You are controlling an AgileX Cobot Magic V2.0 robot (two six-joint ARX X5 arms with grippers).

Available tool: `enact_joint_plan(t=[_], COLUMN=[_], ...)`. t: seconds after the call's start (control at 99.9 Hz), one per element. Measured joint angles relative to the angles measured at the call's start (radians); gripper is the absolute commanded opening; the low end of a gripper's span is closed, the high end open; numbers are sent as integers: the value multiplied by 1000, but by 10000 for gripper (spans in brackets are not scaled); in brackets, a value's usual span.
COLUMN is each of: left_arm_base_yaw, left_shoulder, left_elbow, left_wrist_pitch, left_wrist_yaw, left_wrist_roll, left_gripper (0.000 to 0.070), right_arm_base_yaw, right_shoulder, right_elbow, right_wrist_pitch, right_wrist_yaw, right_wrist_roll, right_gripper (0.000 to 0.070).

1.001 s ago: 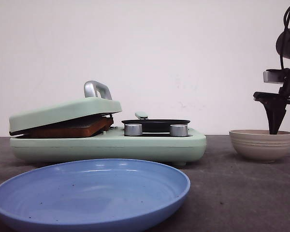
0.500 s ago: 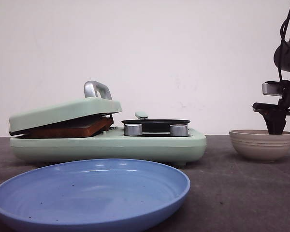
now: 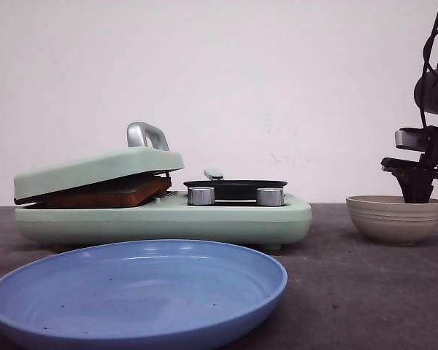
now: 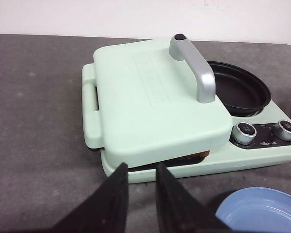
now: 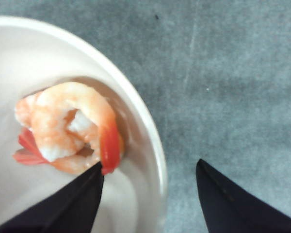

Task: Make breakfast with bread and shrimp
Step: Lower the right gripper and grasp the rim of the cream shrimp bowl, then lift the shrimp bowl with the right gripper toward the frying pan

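Observation:
The shrimp, pinkish-orange and curled with a red tail, lies inside a beige bowl. My right gripper is open and straddles the bowl's rim: one finger is inside, right against the shrimp's tail, and the other is outside over the table. In the front view that gripper dips into the bowl at the far right. The bread shows as a brown-crusted slab under the tilted mint-green lid of the breakfast maker; a sliver of its crust shows. My left gripper hovers before the maker, slightly open and empty.
A large blue plate sits at the front of the table, near the maker's front edge. A black pan sits on the maker's right half, behind two silver knobs. The lid has a metal handle.
My right gripper has sunk lower into the bowl. The left arm, maker and plate have not moved.

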Motion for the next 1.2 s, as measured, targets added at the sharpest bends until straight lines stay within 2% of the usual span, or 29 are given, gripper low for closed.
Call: enact_joint_plan(t=[0.09, 0.23, 1.201], left_arm_base_yaw=[0, 0, 0], left_shoulder=[0, 0, 0], left_elbow=[0, 0, 0], left_wrist_pitch=[0, 0, 0], left_wrist_yaw=[0, 0, 0], left_wrist_roll=[0, 0, 0], left_gripper=[11, 11, 11], right_arm_base_yaw=[0, 2, -1], right_shoulder=[0, 1, -6], right_elbow=[0, 0, 9], right_wrist_pitch=[3, 11, 64], right_wrist_yaw=[-3, -24, -69], right_wrist_roll=[0, 0, 12], right_gripper=[268, 0, 0])
